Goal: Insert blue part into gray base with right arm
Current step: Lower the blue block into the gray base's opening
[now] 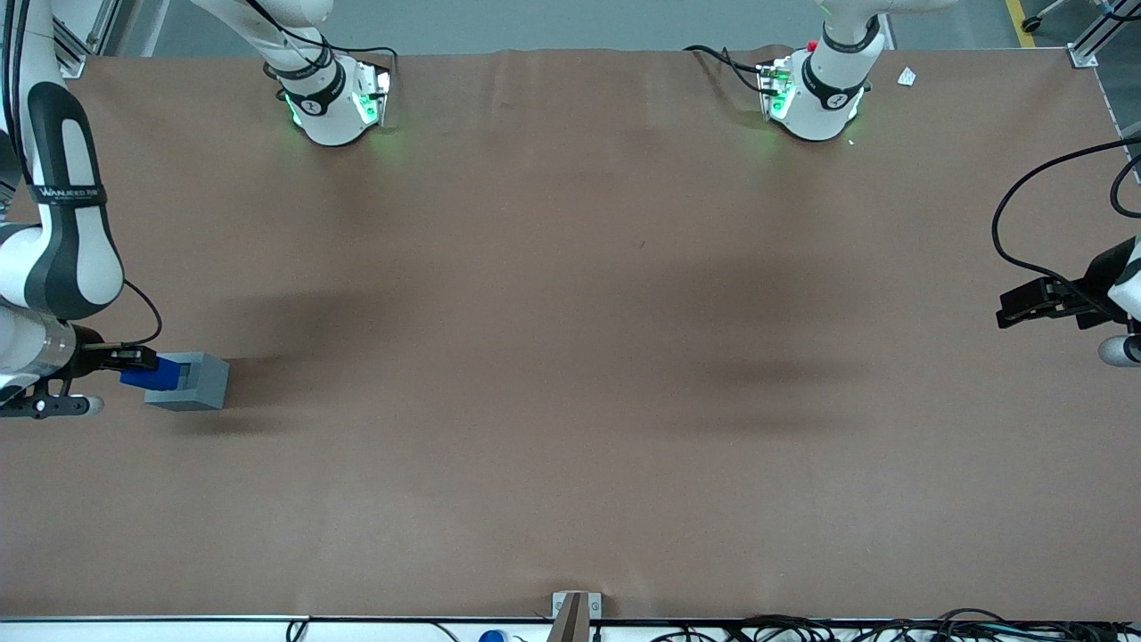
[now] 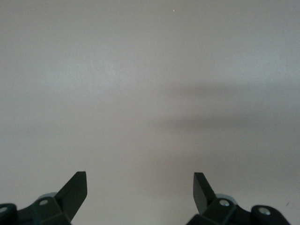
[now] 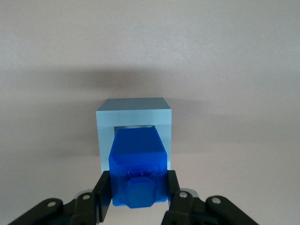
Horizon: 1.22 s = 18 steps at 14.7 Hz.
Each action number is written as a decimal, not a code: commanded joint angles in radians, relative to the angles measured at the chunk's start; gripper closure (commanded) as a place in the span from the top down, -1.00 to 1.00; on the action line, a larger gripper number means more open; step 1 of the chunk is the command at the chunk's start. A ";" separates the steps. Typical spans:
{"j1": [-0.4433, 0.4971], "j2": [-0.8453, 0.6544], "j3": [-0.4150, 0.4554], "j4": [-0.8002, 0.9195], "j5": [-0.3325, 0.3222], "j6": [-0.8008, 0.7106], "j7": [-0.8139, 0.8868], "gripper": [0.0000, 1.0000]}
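Nearly there, we judge: the grasp and the carry are done, the seating is what's left. Nearest the wrist camera, the hand (image 3: 139,193) is clenched on the blue part (image 3: 138,173), one black finger (image 3: 104,193) pressed on each flank of the block, low on its body. We read the part as held, not let go.

Next out, the part's leading end sits at the square recess (image 3: 135,127) in the gray base (image 3: 133,123). A thin dark strip of the recess shows just above the blue edge, so we take it as lined up and maybe partly entered, but not pushed home; most of the blue body sticks out of the cube. How deep it has gone we cannot tell.

Looks of the part: bright blue, glossy plastic, blocky with chamfered top edges, a small faceted knob (image 3: 139,188) on the end facing the wrist camera, some fine moulded detail around it. It is narrower than the cube, roughly centred on the opening, no obvious tilt.

In the front view, the right arm (image 1: 62,250) reaches low over the brown bench (image 1: 570,357) at the working arm's end, and the part and base show touching, blue poking out of gray toward the hand.

Left to do, in our judgement: press in fully, release, pull away
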 commanded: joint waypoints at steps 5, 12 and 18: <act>-0.014 0.006 0.011 -0.002 0.009 0.007 0.000 -0.99; -0.009 0.014 0.011 -0.004 0.009 -0.008 0.008 -0.99; -0.009 0.026 0.010 -0.001 0.009 -0.001 0.025 -0.97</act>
